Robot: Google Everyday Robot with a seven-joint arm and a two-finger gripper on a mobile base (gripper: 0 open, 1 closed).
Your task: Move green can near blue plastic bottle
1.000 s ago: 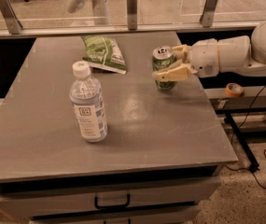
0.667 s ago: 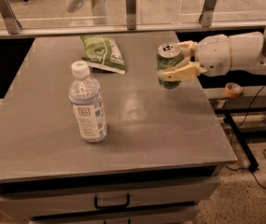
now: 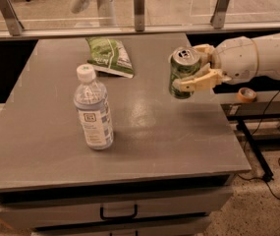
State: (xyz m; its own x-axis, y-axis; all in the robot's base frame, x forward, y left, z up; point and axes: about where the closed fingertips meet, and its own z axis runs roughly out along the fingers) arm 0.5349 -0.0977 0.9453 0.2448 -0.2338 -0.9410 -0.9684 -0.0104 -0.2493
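Claw (image 3: 192, 67) was pinching the green can (image 3: 182, 75) at mid-body, fingers closed on its side wall. The can appeared lifted clear of the desk (image 3: 169, 132), tilted, above the right rear area. Blue plastic bottle (image 3: 94, 109) stood upright well to the left, with a green snack bag (image 3: 109, 55) lying behind it. Judged: the can is light, thin-walled metal, smooth, so apt to slip or dent. A mid-body hold with moderate squeeze suits it. The tilt needs levelling before set-down, or it may topple.
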